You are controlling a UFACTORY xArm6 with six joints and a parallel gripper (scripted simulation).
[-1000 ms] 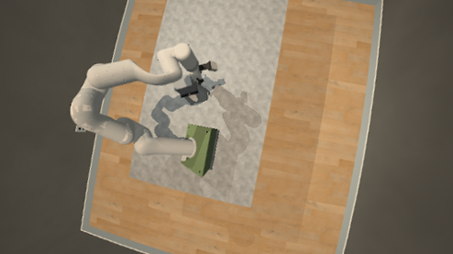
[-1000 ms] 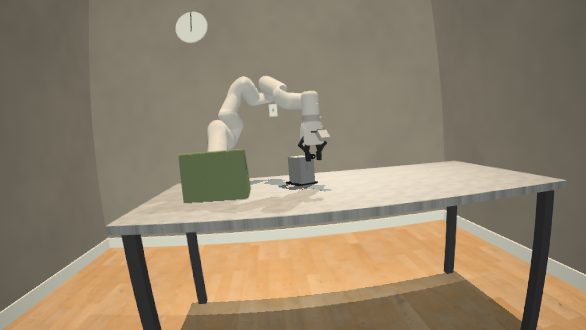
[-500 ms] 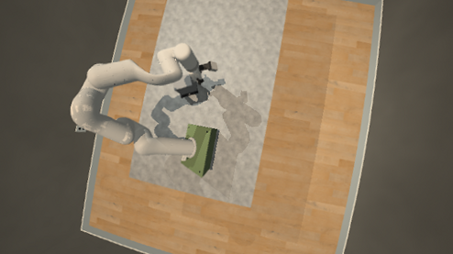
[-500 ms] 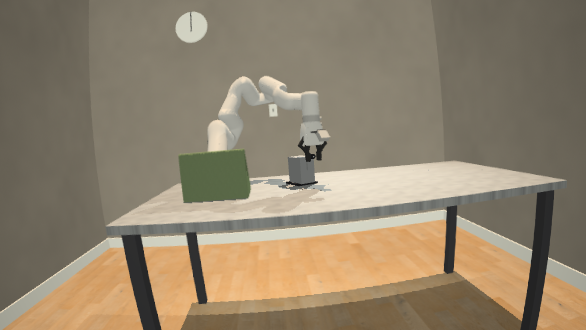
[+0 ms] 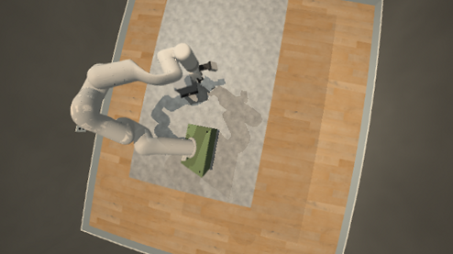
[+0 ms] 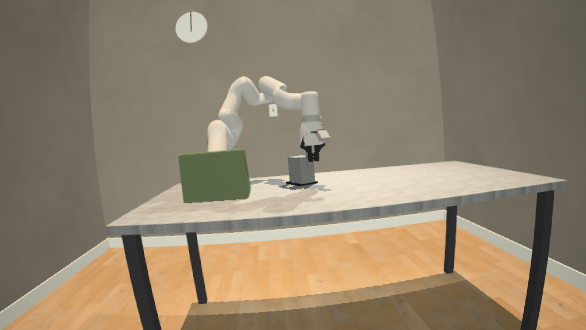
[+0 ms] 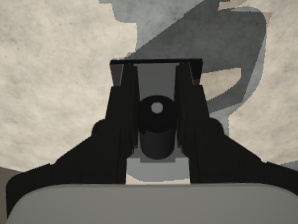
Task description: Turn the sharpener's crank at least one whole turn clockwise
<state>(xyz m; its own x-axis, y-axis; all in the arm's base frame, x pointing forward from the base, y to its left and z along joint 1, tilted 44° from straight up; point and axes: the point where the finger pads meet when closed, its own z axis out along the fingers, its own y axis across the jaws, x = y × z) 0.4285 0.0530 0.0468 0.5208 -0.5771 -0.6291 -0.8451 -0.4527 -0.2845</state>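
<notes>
One pale arm (image 5: 108, 79) bends over the table (image 5: 232, 30) in the top view, its pincer (image 5: 195, 85) over the dark sharpener (image 5: 189, 90), whose shape is hard to make out there; wood floor (image 5: 323, 103) surrounds the mottled top. From outside, the grey sharpener (image 6: 301, 170) stands mid-table, a green box (image 6: 214, 175) to its left, a round clock (image 6: 191, 27) on the wall. At the wrist, the pincer (image 7: 157, 119) is closed narrowly on the dark knob (image 7: 157, 128), fingers pressing both sides.
</notes>
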